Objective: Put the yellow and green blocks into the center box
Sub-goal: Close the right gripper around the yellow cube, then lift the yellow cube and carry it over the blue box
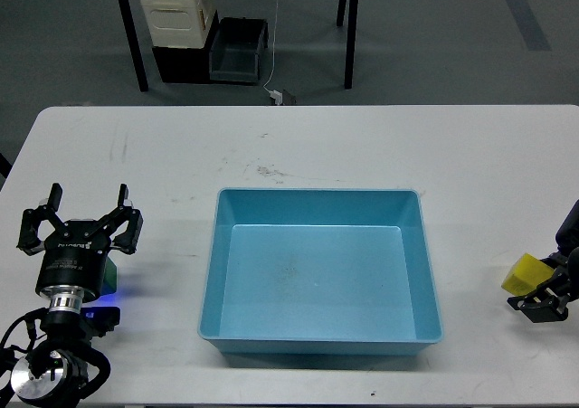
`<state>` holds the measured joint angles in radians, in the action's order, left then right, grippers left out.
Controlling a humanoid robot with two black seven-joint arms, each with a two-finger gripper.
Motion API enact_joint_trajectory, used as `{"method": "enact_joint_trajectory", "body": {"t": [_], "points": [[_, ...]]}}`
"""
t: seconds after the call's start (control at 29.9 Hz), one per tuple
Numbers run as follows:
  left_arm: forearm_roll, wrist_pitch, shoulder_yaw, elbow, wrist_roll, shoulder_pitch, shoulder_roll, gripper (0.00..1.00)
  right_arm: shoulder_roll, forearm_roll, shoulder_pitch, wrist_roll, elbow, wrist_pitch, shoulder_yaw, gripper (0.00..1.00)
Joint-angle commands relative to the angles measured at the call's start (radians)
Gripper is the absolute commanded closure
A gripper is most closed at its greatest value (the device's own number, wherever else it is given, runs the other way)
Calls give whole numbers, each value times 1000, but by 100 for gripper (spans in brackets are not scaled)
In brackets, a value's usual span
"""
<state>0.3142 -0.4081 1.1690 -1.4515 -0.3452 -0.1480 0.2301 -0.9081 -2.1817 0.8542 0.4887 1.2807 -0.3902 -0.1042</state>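
Two blocks flank your empty center box (318, 272): the yellow block (526, 274) sits clamped in your right gripper (536, 298) for carrying, while your left gripper (81, 229) hangs spread above the barely visible green block (109, 273), ready to descend.

A white counter (298, 146) filled most of the frame, scuffed toward its upper middle. A light-blue tray (318, 352) sat directly on it at lower center, and a green block (109, 275) lay at lower left.

Head view: from above the tabletop (298, 146), facing forward and down.
Floor: 12 o'clock, far.
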Motion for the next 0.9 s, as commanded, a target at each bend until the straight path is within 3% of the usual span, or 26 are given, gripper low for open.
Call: {"method": "enact_joint_trajectory", "body": {"t": [0.0, 0.07, 0.23, 0.4, 0.53, 0.87], "points": [[0, 0, 1, 3, 0, 2, 1, 0, 0, 0, 0, 0, -3, 39, 1, 27], [0, 0, 1, 5, 0, 2, 2, 0, 0, 0, -1, 0, -11, 42, 4, 42], [0, 0, 1, 6, 0, 2, 0, 0, -3, 0, 2, 0, -9, 40, 21, 55], [0, 0, 1, 8, -5, 2, 0, 0, -9, 0, 20, 0, -18, 40, 24, 81], [0, 0, 1, 8, -20, 2, 2, 0, -9, 0, 114, 0, -46, 40, 18, 87], [0, 0, 14, 8, -23, 10, 5, 0, 3, 88, 478, 0, 21, 33, 4, 88]]}}
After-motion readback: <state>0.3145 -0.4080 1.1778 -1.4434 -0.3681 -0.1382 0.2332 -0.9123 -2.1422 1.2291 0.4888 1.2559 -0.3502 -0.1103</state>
